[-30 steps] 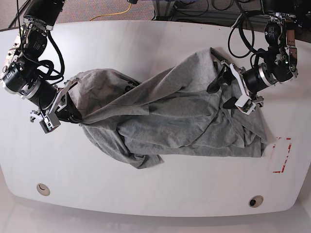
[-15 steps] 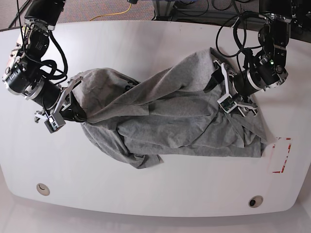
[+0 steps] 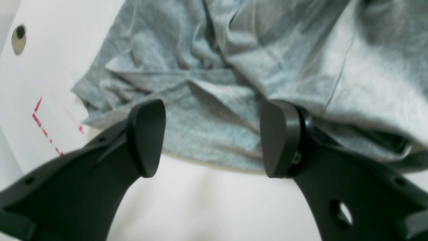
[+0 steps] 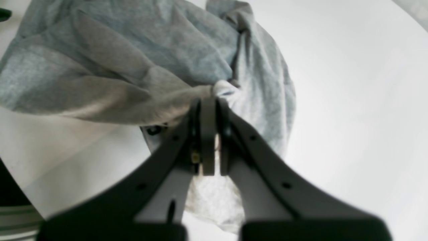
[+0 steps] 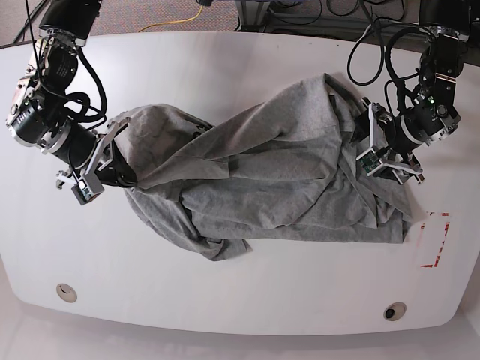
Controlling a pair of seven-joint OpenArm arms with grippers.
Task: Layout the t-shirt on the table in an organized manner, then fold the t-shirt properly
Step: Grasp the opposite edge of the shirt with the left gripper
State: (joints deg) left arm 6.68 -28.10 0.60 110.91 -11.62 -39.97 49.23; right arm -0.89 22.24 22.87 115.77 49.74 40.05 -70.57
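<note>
The grey t-shirt (image 5: 262,180) lies crumpled in a long diagonal heap across the middle of the white table (image 5: 225,67). My right gripper (image 5: 120,169), on the base view's left, is shut on a bunched edge of the t-shirt (image 4: 133,60); its fingertips (image 4: 207,103) pinch the fabric well above the tabletop. On the other side, my left gripper (image 5: 380,154) stands open at the shirt's right edge. Its black fingers (image 3: 147,137) hover well above the t-shirt (image 3: 217,110) and grip nothing.
A red outline mark (image 5: 436,240) sits on the table just right of the shirt's lower corner, also seen as red mark (image 3: 43,127). Two round holes (image 5: 66,292) (image 5: 394,310) lie near the front edge. Cables hang behind the table's far edge.
My left gripper, open throughout, has swung and shifted right along the shirt's right edge. My right arm has edged slightly right, still shut on the fabric. The shirt's heap has barely changed.
</note>
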